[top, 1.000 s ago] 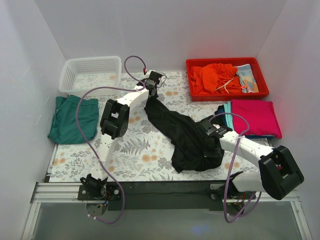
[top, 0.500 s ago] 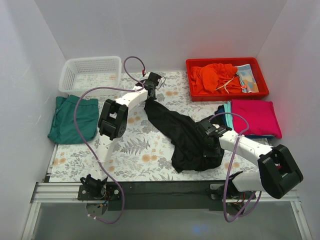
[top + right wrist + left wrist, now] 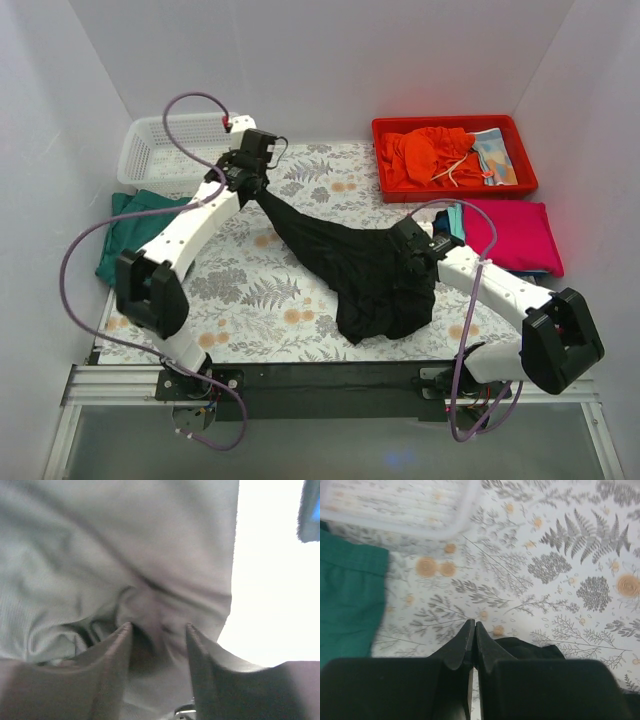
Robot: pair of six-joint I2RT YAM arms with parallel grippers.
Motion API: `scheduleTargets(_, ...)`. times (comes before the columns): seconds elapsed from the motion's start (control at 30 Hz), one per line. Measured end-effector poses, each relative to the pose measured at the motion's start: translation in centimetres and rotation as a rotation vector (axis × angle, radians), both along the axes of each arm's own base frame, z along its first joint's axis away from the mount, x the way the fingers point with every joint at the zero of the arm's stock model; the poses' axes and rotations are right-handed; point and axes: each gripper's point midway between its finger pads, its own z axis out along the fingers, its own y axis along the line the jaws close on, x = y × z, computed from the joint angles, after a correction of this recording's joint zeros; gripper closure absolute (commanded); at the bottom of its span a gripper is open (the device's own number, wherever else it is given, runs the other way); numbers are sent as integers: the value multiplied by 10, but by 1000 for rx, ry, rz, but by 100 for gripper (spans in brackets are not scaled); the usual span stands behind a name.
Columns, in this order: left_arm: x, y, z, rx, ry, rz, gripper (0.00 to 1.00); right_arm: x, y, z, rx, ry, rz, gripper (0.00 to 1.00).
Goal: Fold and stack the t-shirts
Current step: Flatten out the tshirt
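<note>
Black cloth dominates the table: the black shirt (image 3: 370,275) runs as a taut, twisted band from the far left down to a crumpled heap at centre-right on the floral table covering (image 3: 260,300). It is not yet flat enough to fold. The left gripper (image 3: 472,625) is pinched tight, fingers pressed together, with a corner of the shirt clamped at their base. The right gripper (image 3: 156,627) sits on the heap with its fingers parted around a ridge of fabric and no squeeze on it. The step looks to be spreading the garment. To do it well, the right gripper should probably close on a single edge layer, not the whole bunch, and draw it away from the left one so the twist unwinds. Keeping the cloth low should stop it ballooning. The left arm's pull ought to end short of the dark-green shirt (image 3: 140,235) and white basket (image 3: 150,150) just beside it.
</note>
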Motion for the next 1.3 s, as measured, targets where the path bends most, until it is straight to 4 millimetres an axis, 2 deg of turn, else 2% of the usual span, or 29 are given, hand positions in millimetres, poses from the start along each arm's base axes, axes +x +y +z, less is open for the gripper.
scheduleTargets(0.1,-30,29,39,-16,-77,64,100,24,4,24,-18,-82,3,43)
scheduleTargets(0.2,-60,51,50,-13,-93,117,100,61,11,50,-42,-162,-6,43)
scheduleTargets(0.3,-88,67,38,2,-52,157,100,100,18,63,-62,-205,-17,43)
scheduleTargets(0.37,-104,74,26,8,-11,180,100,123,21,64,-77,-218,-18,43)
scheduleTargets(0.5,-136,86,1,11,79,229,100,163,33,54,-101,-202,10,44)
scheduleTargets(0.6,-162,95,-14,8,134,268,100,188,45,37,-109,-184,47,44)
scheduleTargets(0.77,-188,107,-17,7,172,333,100,187,52,5,-107,-103,95,43)
scheduleTargets(1.03,-209,123,-16,43,197,411,100,196,56,-10,-4,-66,117,44)
scheduleTargets(1.23,-214,126,-16,55,206,429,100,191,73,-20,91,-40,181,46)
scheduleTargets(1.3,-215,127,-16,55,209,430,100,189,80,-23,119,-29,203,50)
